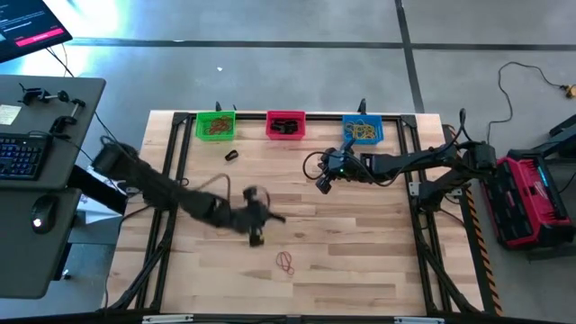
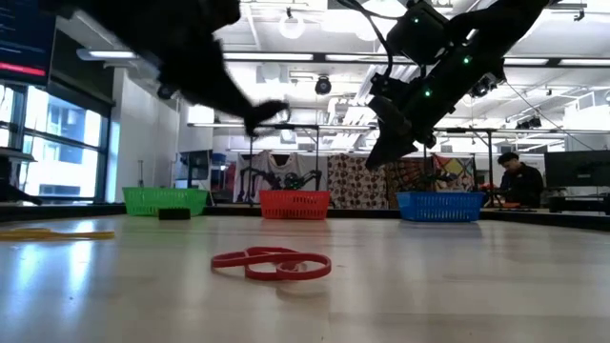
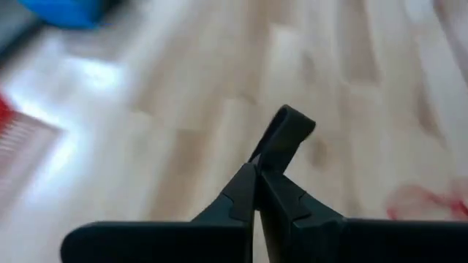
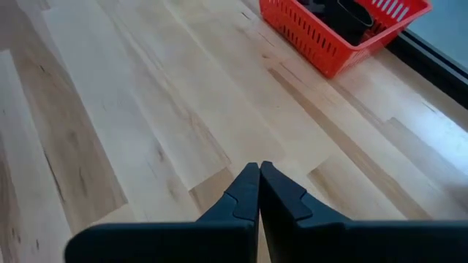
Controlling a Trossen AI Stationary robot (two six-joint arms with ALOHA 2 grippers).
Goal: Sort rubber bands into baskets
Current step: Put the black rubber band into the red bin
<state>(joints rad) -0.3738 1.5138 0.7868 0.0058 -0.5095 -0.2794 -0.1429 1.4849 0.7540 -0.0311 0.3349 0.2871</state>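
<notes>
From above, the left gripper (image 1: 256,236) hung over the middle of the pale wooden table (image 1: 360,261). A small red rubber band loop (image 1: 286,262) lay on the wood just past its jaws. Ahead of both grippers, three small plastic baskets sat in a row at the table's back edge: the bright green basket (image 1: 215,125), the red-pink basket (image 1: 285,124) and the blue basket (image 1: 362,130). They waited there to take the bands. The right gripper (image 1: 323,184) hung near the blue basket.

From table height, the red loop (image 2: 272,263) lay flat, with both arms up above it.

In the left wrist view, the jaws were pinched shut on a thin black rubber band loop (image 3: 284,136), which stuck up from the tips, maybe so it could be carried. The picture was smeared, so this was hard to tell.

In the right wrist view, the jaws were closed on nothing, over bare wood, with the red-pink basket (image 4: 322,36) ahead.
</notes>
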